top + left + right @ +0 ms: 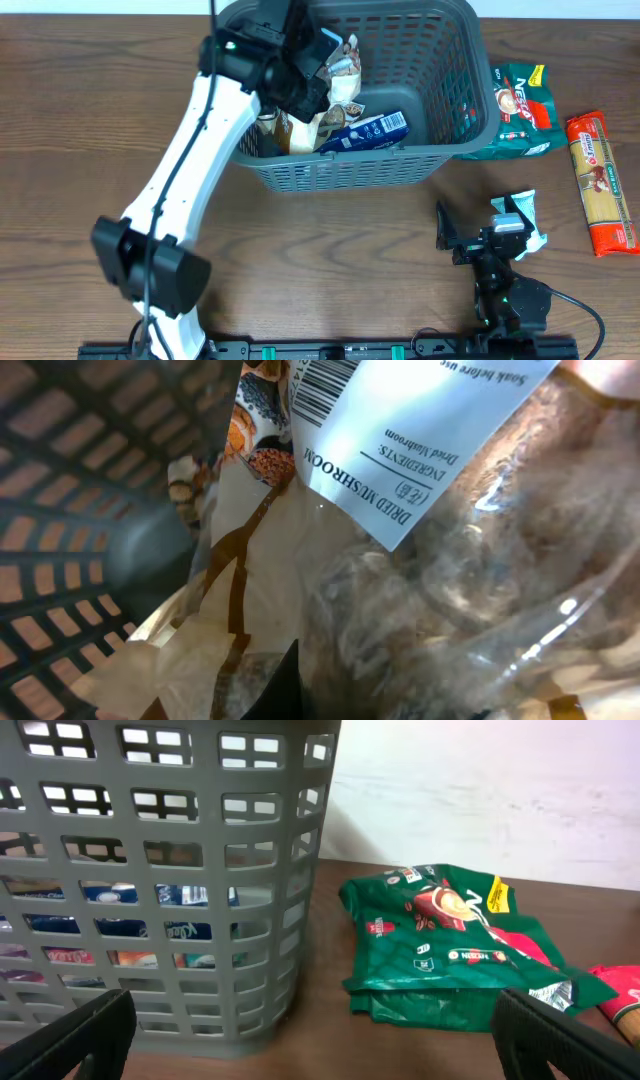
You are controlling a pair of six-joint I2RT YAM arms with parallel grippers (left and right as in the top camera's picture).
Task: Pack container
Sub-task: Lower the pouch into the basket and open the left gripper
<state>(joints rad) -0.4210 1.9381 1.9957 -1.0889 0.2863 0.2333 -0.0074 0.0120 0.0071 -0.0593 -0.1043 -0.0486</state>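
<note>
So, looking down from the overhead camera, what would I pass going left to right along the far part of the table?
Grey basket → green coffee packet → orange pasta packet.

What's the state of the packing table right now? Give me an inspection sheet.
Surface: wooden table.
Job's things: container at the far side, blue packet inside.
Clutter: green coffee packet, pasta packet and white packet right of the container.
Grippers: left gripper inside the container, jaws shut on the dried mushroom bag; right gripper jaws open, empty.
Cables: black cable along the left arm.
Surroundings: pale wall.
</note>
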